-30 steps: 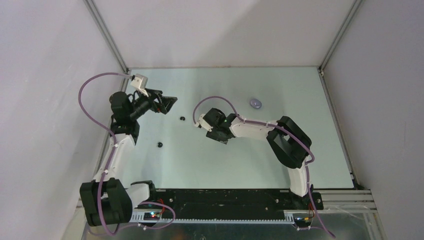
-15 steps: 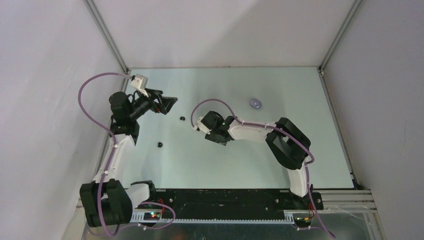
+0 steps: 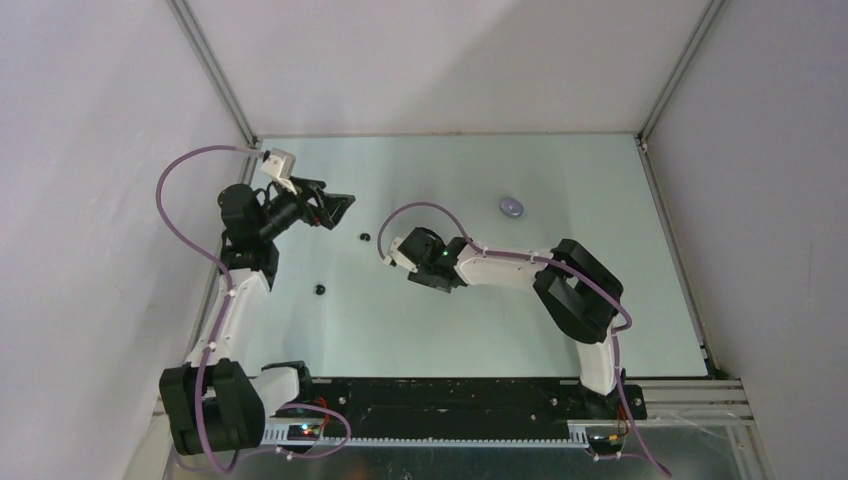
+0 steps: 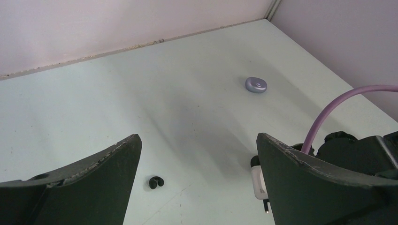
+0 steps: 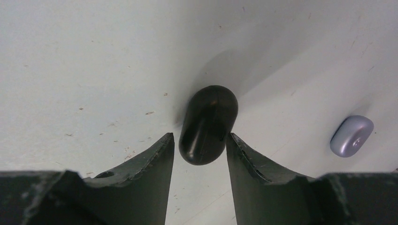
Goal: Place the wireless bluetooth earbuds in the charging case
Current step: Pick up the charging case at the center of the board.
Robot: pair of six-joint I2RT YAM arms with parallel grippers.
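Right gripper [image 5: 200, 137] is sliding leftward, jaws closing around the black case [image 5: 208, 123], grip unclear; left gripper [image 4: 198, 137] is hanging wide open.

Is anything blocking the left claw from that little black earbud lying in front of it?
Nothing visible does. The open left gripper has only bare table between it and the black earbud. The right gripper is off to one side, its fingers either side of the black case.
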